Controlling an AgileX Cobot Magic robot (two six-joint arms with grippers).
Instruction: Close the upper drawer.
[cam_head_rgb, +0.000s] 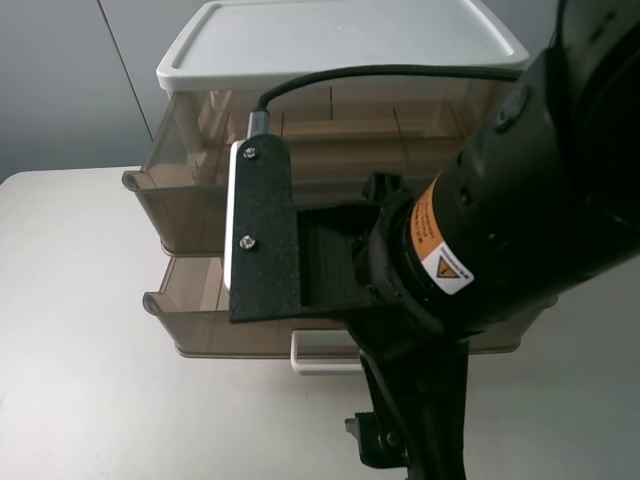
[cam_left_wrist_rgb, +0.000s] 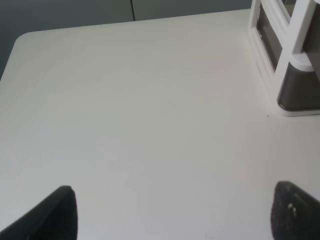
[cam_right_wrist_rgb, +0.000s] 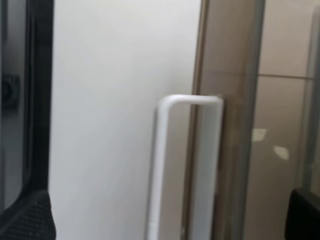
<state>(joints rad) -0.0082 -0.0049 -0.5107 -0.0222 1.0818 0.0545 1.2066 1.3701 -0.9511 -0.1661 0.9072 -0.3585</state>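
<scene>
The upper drawer (cam_head_rgb: 185, 200) is smoky-brown and translucent, and its front stands out past the cabinet's white top (cam_head_rgb: 340, 40). My right arm (cam_head_rgb: 500, 220) hangs in front of the drawer and hides its handle and my right gripper in the high view. In the right wrist view my right gripper (cam_right_wrist_rgb: 167, 220) is open, close to a white loop handle (cam_right_wrist_rgb: 187, 165) on a brown drawer front. That handle belongs to the lower drawer. My left gripper (cam_left_wrist_rgb: 175, 220) is open and empty over the bare table, away from the cabinet.
The lower drawer (cam_head_rgb: 200, 325) also stands out, and its white handle (cam_head_rgb: 325, 358) shows below my arm. The cabinet's lower corner (cam_left_wrist_rgb: 295, 75) shows in the left wrist view. The white table (cam_head_rgb: 80, 350) lies in front and to the left.
</scene>
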